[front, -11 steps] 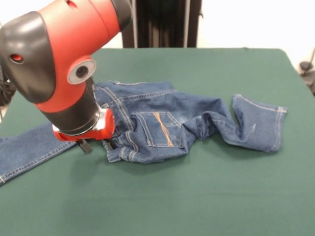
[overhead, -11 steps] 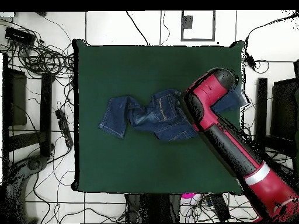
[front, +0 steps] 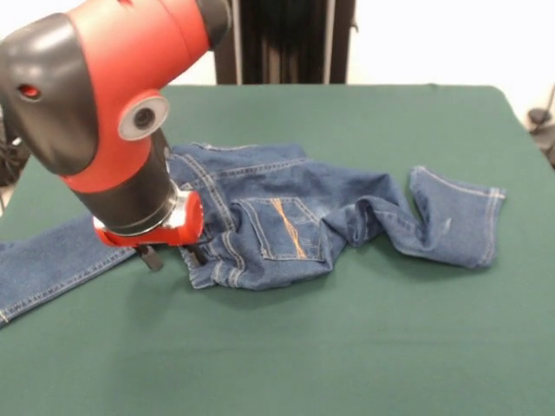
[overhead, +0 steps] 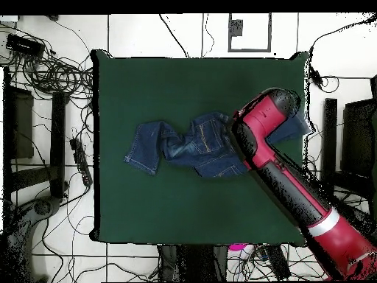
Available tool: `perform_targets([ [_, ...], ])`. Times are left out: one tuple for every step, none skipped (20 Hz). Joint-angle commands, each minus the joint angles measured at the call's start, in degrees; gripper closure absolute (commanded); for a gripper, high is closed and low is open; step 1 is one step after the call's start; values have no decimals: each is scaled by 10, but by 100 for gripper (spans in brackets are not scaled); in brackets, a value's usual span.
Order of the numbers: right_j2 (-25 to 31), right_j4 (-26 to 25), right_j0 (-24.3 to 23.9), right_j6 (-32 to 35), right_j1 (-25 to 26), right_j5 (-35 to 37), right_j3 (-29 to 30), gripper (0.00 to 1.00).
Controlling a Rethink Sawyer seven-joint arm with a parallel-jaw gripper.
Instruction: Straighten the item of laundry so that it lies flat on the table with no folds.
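The blue denim jeans lie crumpled near the middle of the dark green table. A back pocket with orange stitching faces up. One leg runs flat off to the left. The other leg is bunched and folded over at the right. My gripper hangs low at the waistband end, with one finger on the cloth beside the jeans and the other at the waistband edge. The jaws stand apart. In the overhead view the arm hides the gripper and covers part of the jeans.
The table reaches well beyond the jeans on all sides but that of the flat leg. Cables and black stands crowd the floor around it. A black frame stands behind the table's far edge.
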Motion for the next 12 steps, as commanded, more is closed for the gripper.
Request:
perform_targets([
  [-73,8,81,240,59,149,108,0],
  [-70,9,80,248,55,142,112,0],
  [-70,9,81,250,55,138,110,0],
  [-69,8,82,253,55,134,108,0],
  [-69,6,82,257,54,132,109,0],
  [-66,10,79,266,49,131,118,0],
  [-64,12,79,269,45,130,121,0],
  [-60,19,78,275,39,129,128,0],
  [-56,26,76,280,33,127,135,0],
  [-53,31,77,282,28,124,136,0],
  [-49,37,77,285,22,119,139,0],
  [-45,44,76,287,16,115,141,0],
])
